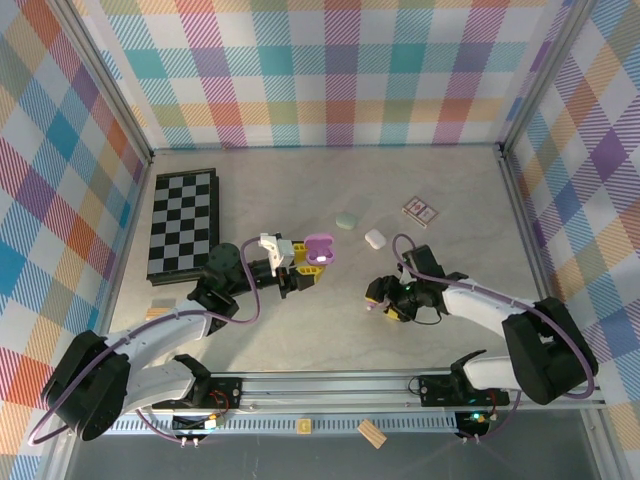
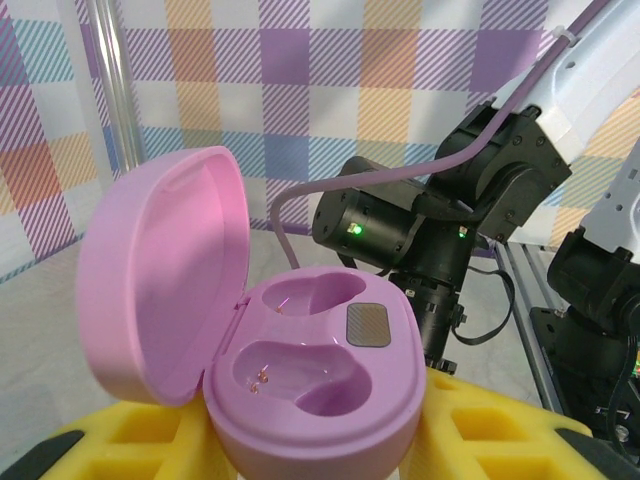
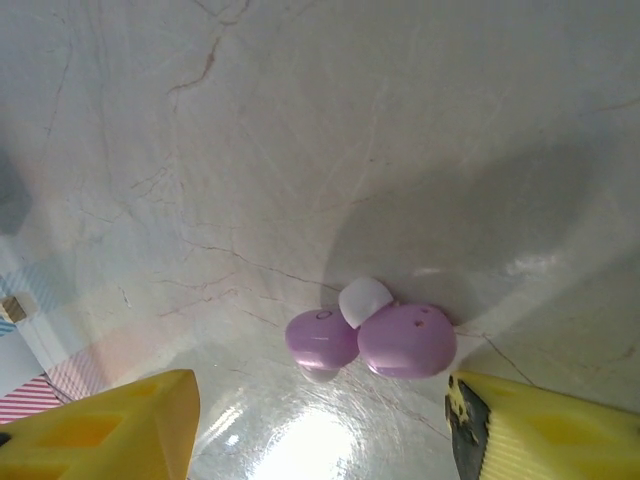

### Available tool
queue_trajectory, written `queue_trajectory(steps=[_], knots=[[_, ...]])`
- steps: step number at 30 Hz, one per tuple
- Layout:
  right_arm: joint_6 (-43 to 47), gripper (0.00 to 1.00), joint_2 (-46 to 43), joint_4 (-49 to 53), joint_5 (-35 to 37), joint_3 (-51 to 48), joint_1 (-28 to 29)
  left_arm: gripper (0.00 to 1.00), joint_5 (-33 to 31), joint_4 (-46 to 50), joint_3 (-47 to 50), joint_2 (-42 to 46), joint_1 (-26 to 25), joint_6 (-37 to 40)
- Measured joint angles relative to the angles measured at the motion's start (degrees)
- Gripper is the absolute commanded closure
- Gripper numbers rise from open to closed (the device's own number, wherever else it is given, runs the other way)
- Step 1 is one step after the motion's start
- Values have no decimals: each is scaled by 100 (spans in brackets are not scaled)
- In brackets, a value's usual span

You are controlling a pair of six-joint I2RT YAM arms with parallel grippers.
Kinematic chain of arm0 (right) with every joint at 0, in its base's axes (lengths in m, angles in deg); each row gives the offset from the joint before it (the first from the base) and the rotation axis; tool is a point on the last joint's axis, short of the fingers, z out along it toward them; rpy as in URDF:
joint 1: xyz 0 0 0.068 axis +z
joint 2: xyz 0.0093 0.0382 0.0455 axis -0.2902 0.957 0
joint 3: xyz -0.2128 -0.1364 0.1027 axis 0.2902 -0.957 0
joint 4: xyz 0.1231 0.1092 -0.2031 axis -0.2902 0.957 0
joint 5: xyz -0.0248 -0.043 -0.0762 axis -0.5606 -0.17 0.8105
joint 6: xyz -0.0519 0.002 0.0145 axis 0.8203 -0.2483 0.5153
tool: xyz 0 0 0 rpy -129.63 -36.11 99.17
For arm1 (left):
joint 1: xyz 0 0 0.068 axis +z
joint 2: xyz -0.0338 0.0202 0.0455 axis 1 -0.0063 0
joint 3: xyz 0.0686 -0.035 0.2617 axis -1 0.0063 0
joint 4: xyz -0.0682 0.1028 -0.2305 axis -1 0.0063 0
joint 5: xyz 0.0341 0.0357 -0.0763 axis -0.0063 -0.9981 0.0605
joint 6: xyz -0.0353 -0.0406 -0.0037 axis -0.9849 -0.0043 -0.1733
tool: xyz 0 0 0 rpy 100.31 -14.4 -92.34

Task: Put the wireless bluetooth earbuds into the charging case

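**Top view.** The right pincer is seen set low over the table. The left pincer is found at its 9 o'clock, well apart, clamped on the lilac charging case, whose lid is raised. A mint case and a white case are noted near 12 o'clock of the right pincer. A patterned card is at 1 o'clock and a chessboard at the far left.

**Left wrist view.** The charging case is gripped at its base between the yellow fingers. The lid is tipped back toward 10 o'clock. Both wells are seen empty. The right arm is visible behind, at 1 o'clock.

**Right wrist view.** The jaws are held apart and nothing is gripped. The yellow fingers are recorded at 8 and 4 o'clock of the frame. Two lilac earbuds are lying on the table, touching each other, with a whitish tip wedged between them on the 12 o'clock side. They are placed between the fingers, at 12 o'clock of the pincer's midpoint. They are nearer the 4 o'clock finger, with a slim gap to it.
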Motion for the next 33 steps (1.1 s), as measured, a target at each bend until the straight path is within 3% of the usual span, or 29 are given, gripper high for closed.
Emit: queue_trajectory(steps=[15, 28, 33], knots=[[428, 37, 160, -243, 289, 302, -247, 61, -4, 136, 0, 142, 0, 20], [188, 39, 20, -693, 208, -203, -247, 61, -2, 247, 0, 140, 4, 22], [101, 45, 120, -758, 76, -203, -321, 61, -2, 247, 0, 140, 9, 22]])
